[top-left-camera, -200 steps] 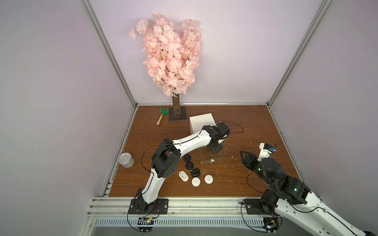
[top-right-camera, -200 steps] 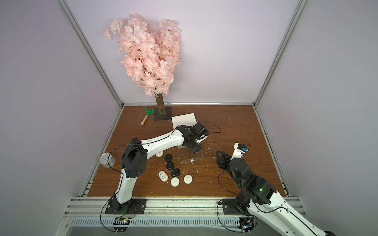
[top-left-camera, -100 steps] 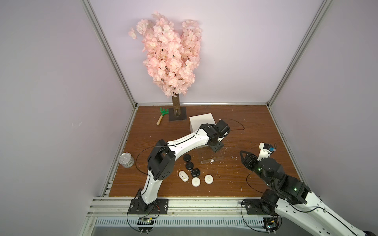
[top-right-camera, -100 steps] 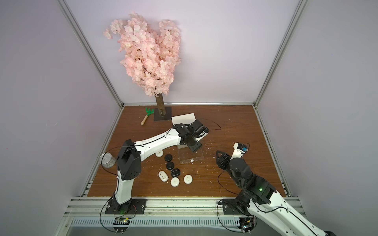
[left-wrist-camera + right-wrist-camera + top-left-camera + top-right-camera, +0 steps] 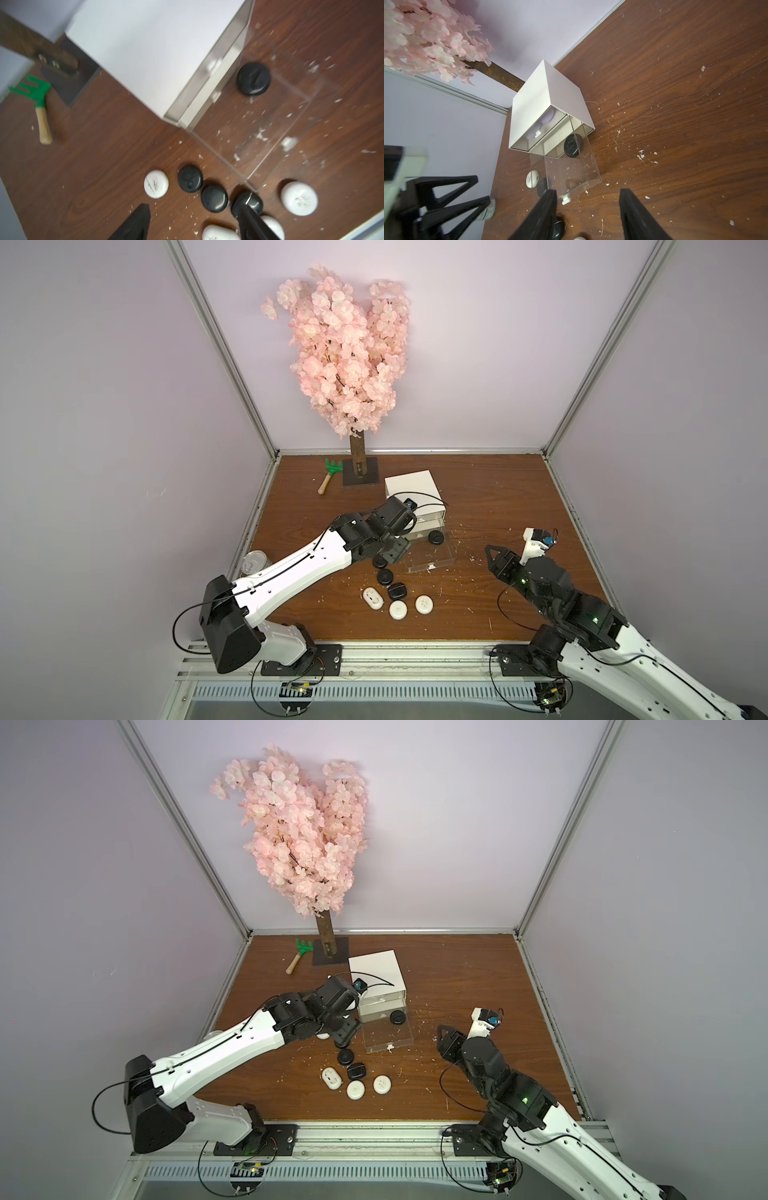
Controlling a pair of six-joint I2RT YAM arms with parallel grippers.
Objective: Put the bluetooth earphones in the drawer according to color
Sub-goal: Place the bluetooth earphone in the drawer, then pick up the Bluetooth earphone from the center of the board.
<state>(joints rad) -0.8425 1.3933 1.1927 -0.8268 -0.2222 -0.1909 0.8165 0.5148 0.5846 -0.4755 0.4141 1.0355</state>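
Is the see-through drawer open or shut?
Open. The clear drawer sticks far out of the white cabinet, and one black earphone case lies inside it.

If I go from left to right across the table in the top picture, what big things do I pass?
Tin can → green rake → tree trunk → white drawer cabinet → right robot arm.

1. The cabinet (image 5: 411,489) stands mid-table, toward the far side.
2. The tree (image 5: 360,472) stands just left of it and slightly farther, with the rake (image 5: 330,475) left of the tree's base.
3. The lowest drawer (image 5: 432,558) juts out toward the near side, and one earphone case (image 5: 435,537) lies at its far end.
4. The loose earphone cases (image 5: 397,592) cluster on the table, near-left of that drawer.
5. The tin can (image 5: 252,562) sits at the left edge, well apart.
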